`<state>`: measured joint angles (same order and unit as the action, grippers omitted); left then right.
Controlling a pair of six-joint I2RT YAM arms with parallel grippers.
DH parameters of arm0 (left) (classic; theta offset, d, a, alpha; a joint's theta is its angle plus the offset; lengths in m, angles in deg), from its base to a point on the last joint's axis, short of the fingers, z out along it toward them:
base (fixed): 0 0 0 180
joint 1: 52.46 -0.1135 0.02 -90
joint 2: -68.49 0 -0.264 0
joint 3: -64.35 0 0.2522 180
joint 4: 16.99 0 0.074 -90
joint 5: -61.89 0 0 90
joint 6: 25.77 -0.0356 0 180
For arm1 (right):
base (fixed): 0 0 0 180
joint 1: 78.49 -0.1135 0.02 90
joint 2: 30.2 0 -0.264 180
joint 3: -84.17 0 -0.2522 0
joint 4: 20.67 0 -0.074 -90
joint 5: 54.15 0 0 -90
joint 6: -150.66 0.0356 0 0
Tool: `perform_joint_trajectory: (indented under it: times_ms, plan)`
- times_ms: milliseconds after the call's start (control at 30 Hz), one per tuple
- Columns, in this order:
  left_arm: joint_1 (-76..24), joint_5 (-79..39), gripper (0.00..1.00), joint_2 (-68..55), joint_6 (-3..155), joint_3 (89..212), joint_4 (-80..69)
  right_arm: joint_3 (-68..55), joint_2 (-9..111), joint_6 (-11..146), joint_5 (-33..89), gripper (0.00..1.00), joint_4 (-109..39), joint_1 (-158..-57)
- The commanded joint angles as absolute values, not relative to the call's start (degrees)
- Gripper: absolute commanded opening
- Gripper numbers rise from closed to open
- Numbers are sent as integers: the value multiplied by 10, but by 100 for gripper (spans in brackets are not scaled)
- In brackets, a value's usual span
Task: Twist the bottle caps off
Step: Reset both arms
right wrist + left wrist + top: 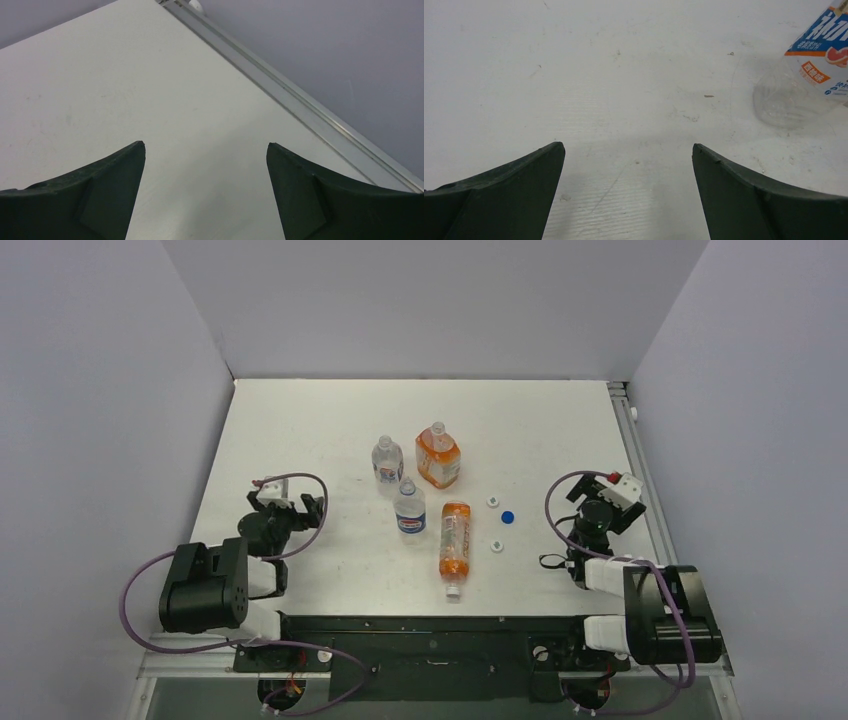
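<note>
Two clear bottles with blue-red labels (388, 460) (409, 508) and a wide orange bottle (438, 457) stand mid-table. A slim orange bottle (455, 540) lies on its side with a white cap (453, 591) on its near end. Two loose white caps (492, 502) (497, 545) and a blue cap (508, 517) lie to its right. My left gripper (310, 508) (629, 145) is open and empty, left of the bottles; one clear bottle (814, 75) shows at its view's right edge. My right gripper (588, 492) (206, 144) is open and empty, right of the caps.
Grey walls close the table on the left, back and right. A metal rail (640, 470) (300, 100) runs along the table's right edge, near my right arm. The arm bases and purple cables sit at the near edge.
</note>
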<state>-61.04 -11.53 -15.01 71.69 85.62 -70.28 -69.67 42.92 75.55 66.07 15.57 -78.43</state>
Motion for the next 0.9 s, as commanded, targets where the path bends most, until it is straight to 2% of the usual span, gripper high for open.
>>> perform_joint_trajectory:
  times_ms: [0, 67, 167, 867]
  plan:
    - [-568, -190, 97, -159, 689, 864, -800, -734, 480, 694, 689, 85, 370, -839]
    - [-553, -221, 97, -155, 686, 902, -701, -709, 484, 691, 700, 85, 299, -855]
    - [-532, -254, 97, -153, 675, 926, -661, -675, 482, 713, 630, 87, 246, -810]
    - [-530, -276, 97, -158, 678, 930, -657, -684, 479, 708, 631, 88, 265, -813]
